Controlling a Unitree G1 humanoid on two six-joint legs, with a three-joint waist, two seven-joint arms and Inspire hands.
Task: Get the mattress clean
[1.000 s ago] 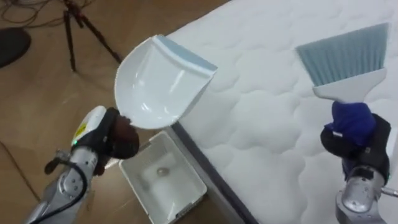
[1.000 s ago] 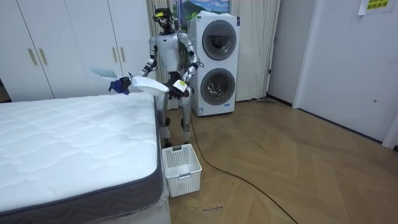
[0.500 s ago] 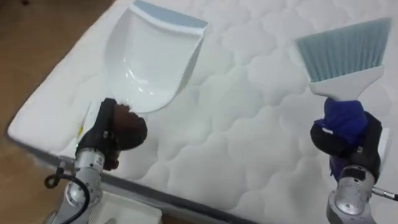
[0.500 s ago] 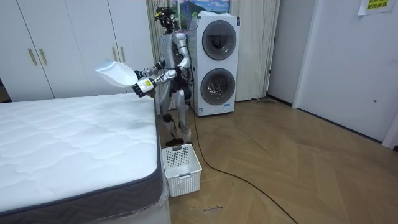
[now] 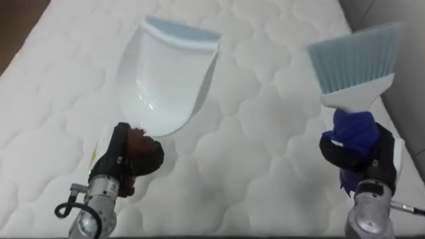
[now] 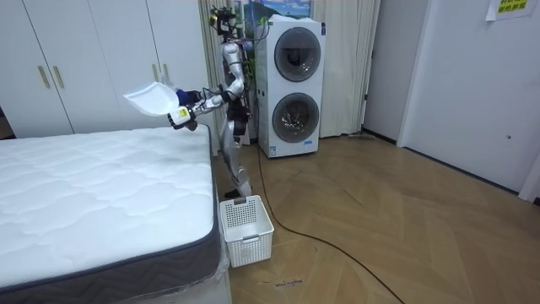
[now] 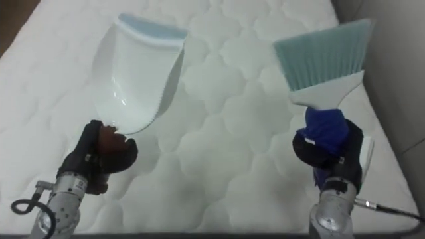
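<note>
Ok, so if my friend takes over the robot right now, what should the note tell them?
Left hand: shut on the handle of the white dustpan, which looks empty, held over the mattress.
Right hand: shut on the brush, also held over the mattress.
The basket is on the floor beside the bed.
Done: both tools in hand.
Left: no crumbs visible here; probably check the mattress and sweep anything found.

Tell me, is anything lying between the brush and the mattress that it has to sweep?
Nothing visible. The right hand holds the brush above bare mattress; the dustpan, in the left hand, is off to its left, apart from it.
</note>
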